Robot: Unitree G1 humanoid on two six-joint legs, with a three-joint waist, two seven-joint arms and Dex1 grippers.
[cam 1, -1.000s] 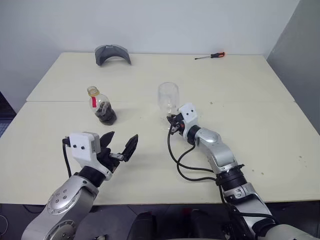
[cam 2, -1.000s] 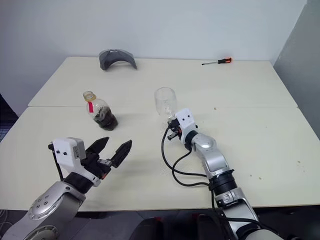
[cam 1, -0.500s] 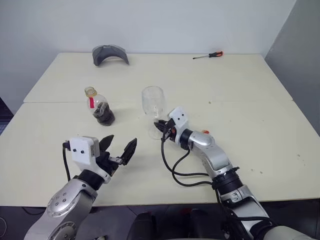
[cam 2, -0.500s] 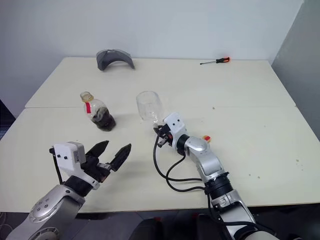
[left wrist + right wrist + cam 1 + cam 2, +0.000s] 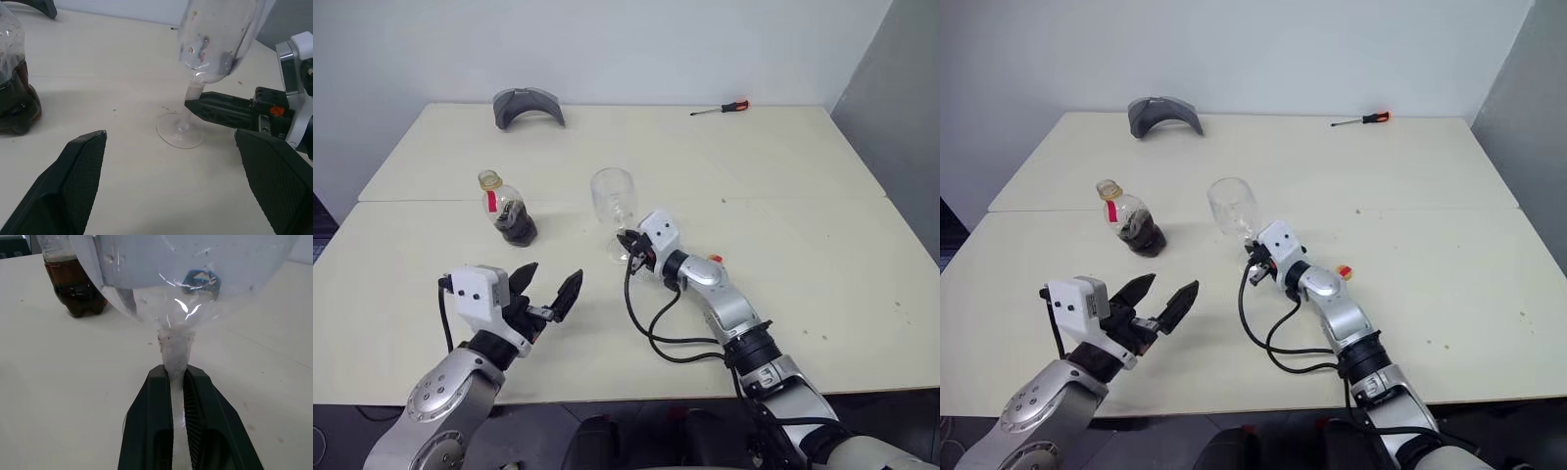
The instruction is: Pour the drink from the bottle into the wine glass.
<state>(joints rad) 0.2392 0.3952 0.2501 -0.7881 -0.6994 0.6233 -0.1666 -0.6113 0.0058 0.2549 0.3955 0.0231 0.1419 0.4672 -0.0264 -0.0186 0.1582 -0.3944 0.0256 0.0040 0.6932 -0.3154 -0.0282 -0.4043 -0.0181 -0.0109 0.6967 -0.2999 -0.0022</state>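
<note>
Nearest, the left gripper (image 5: 545, 291) is waiting wide open, empty, at lower left. At centre, the right gripper (image 5: 177, 382) is pinching the empty wine glass (image 5: 613, 196) by its stem. Farther left, the bottle (image 5: 508, 211) is standing uncapped, but pouring is not yet begun.

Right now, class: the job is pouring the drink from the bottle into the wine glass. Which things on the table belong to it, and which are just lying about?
Belong to the job:
- bottle with the dark drink
- wine glass

Just lying about:
- screwdriver at the far edge
- grey curved object at the far edge
</note>
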